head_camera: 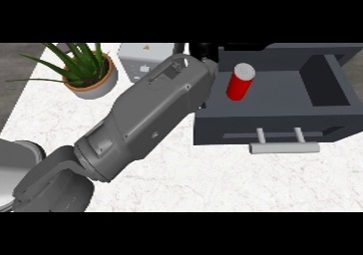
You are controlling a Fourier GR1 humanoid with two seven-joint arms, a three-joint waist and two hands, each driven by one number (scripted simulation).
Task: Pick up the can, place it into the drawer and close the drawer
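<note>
My arm (144, 124) comes in from the lower left of the frame and runs up and to the right across the white marbled tabletop (236, 179), ending at the left wall of the drawer (287, 119). My hand (203, 50) is mostly hidden behind the forearm and the drawer's edge; only a dark bit shows at the top centre, so I cannot tell whether my fingers are open or closed, nor can I be sure which of my two hands this is. My other hand is not visible.

The can (240, 82), red with a pale top, stands upright inside the dark grey drawer, near its left wall and just right of my wrist. I cannot tell whether anything of mine touches it. The drawer is pulled open, filling the right part of the frame, with its light grey handle (283, 147) sticking out of the front panel toward the lower edge.

In the upper left a potted plant (85, 69) with long green leaves sits on the tabletop. Just right of it, at the top, is a light grey box (144, 57), partly covered by my forearm.
</note>
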